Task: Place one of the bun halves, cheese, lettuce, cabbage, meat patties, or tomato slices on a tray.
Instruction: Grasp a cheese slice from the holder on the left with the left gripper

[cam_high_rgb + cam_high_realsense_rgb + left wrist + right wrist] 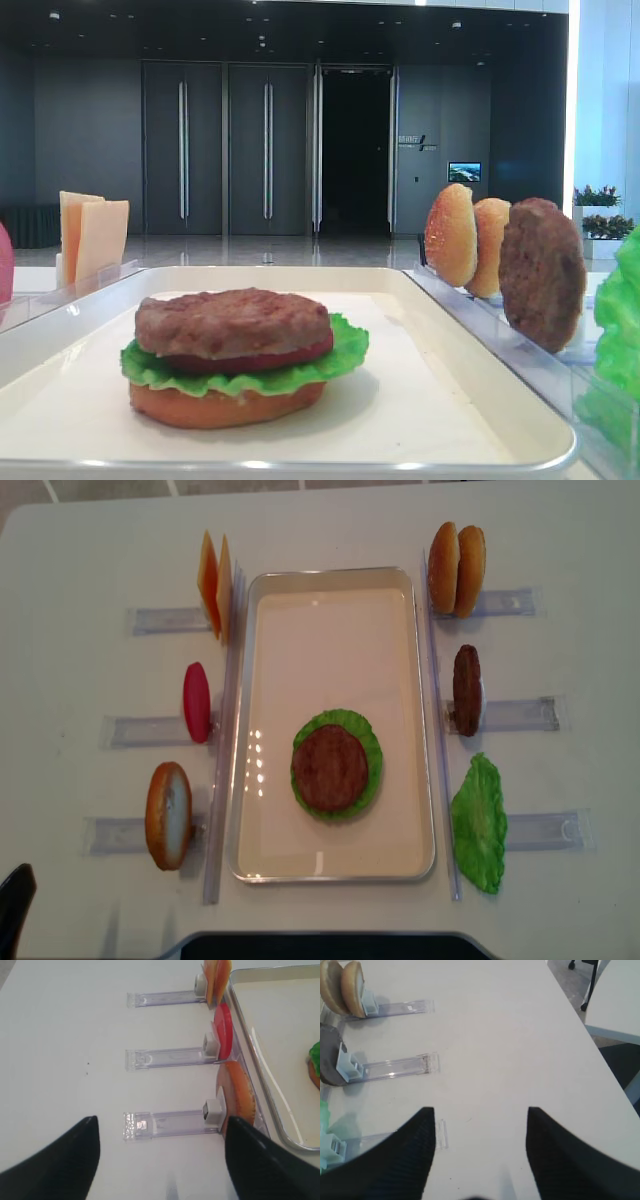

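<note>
A large white rectangular tray (330, 860) with rounded corners and a glossy raised rim lies in the middle of the pale tabletop (90, 540). Near its front end stands a stack: a golden bun half (225, 405) at the bottom, a ruffled bright green lettuce leaf (345, 352), a thin red tomato slice (290, 357), and on top a thick brown meat patty (329, 767) with a grainy surface.

Clear plastic racks (160, 619) line both long sides of the tray. Along the left side stand, on edge, flat pale orange cheese slices (214, 584), a red tomato disc (196, 701) and a speckled bun half (168, 814). Along the right side stand two bun halves (456, 568), a brown patty (466, 689) and a wavy green lettuce piece (479, 823).

The left gripper (160, 1160) hangs over the tabletop by the left front rack, its dark jaws wide apart and holding nothing. The right gripper (479, 1152) is over the bare tabletop beside the right racks, its jaws also spread apart with nothing between them.
</note>
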Controlling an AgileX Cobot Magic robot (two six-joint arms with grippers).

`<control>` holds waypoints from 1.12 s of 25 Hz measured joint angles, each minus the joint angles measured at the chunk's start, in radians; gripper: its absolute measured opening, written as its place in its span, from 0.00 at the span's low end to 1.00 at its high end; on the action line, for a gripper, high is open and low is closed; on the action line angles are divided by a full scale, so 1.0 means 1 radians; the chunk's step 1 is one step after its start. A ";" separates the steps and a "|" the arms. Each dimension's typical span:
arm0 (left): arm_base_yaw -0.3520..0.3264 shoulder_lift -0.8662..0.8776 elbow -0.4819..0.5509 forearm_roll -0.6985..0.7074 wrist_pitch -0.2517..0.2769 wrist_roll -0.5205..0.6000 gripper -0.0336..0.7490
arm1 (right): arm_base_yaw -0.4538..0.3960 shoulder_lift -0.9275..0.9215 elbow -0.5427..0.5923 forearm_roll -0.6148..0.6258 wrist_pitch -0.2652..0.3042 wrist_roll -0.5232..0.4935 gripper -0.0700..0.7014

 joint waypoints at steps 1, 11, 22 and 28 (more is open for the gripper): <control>0.000 0.000 0.000 0.000 0.000 0.000 0.80 | 0.000 0.000 0.000 0.000 0.000 0.000 0.63; 0.000 0.000 0.000 0.000 0.000 0.000 0.80 | 0.000 0.000 0.000 0.000 0.000 0.000 0.63; 0.000 0.111 0.000 0.001 0.000 -0.014 0.80 | 0.000 0.000 0.000 0.000 0.000 0.000 0.63; 0.000 0.348 -0.009 0.012 0.007 -0.084 0.80 | 0.000 0.000 0.000 0.000 0.000 0.000 0.63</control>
